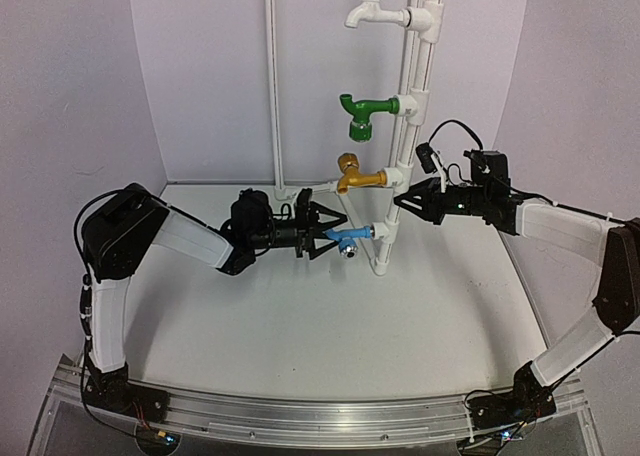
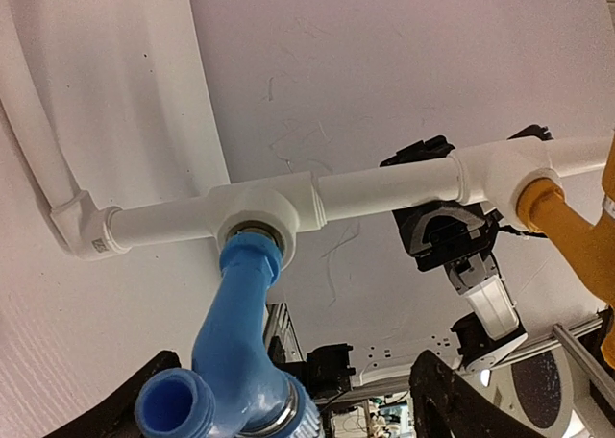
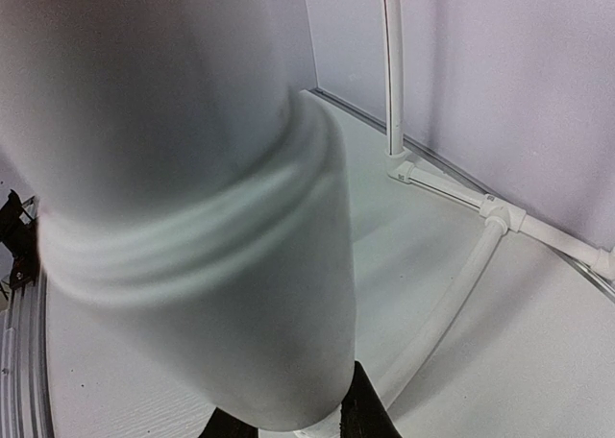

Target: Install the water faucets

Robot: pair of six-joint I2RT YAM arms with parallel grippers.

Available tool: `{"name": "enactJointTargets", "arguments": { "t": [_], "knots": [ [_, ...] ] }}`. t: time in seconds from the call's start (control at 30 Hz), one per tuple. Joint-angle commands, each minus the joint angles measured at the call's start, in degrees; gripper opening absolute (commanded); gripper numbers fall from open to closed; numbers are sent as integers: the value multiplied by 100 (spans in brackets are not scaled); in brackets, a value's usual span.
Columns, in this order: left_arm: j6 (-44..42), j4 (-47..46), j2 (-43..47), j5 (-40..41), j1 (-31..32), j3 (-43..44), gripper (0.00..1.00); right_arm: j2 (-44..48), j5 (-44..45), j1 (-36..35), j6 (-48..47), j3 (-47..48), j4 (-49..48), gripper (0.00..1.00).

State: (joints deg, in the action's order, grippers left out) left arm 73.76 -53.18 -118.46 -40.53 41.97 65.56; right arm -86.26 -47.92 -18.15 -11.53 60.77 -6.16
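The small sky-blue water faucet [image 1: 350,239] sticks out of the lowest tee of the white upright pipe [image 1: 405,106]. In the left wrist view the faucet's [image 2: 235,342] neck sits in the white fitting [image 2: 255,212], with its silvery ring at the bottom edge. My left gripper [image 1: 338,236] surrounds it with spread jaws. One dark finger [image 2: 130,409] is close beside the spout and the other finger [image 2: 461,400] stands well clear, so it is open. My right gripper [image 1: 405,202] is shut on the pipe [image 3: 192,217], which fills its view between the two dark fingertips [image 3: 370,409].
Three larger taps sit higher on the same pipe: gold [image 1: 355,174], green [image 1: 362,111] and white [image 1: 372,14]. A thin white pipe [image 1: 272,76] rises at the back. Low pipes [image 3: 452,294] run across the white floor, and purple walls close in the sides.
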Motion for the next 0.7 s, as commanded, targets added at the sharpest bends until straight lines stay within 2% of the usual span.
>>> {"name": "enactJointTargets", "arguments": {
  "t": [0.0,0.13,0.23,0.47,0.67],
  "knots": [
    [292,-530,-278,-299,107,341,78,-181,37,-22,449,137,281,0],
    [427,-647,-411,-389,118,419,76,-165,53,-21,442,117,280,0],
    [319,-660,-418,-367,122,379,70,-165,47,-21,438,110,281,0],
    [-628,-198,-232,-250,121,272,47,-166,16,-22,449,110,281,0],
    [-1557,229,-206,-222,109,348,35,-113,-17,-22,453,92,290,0]
  ]
}}
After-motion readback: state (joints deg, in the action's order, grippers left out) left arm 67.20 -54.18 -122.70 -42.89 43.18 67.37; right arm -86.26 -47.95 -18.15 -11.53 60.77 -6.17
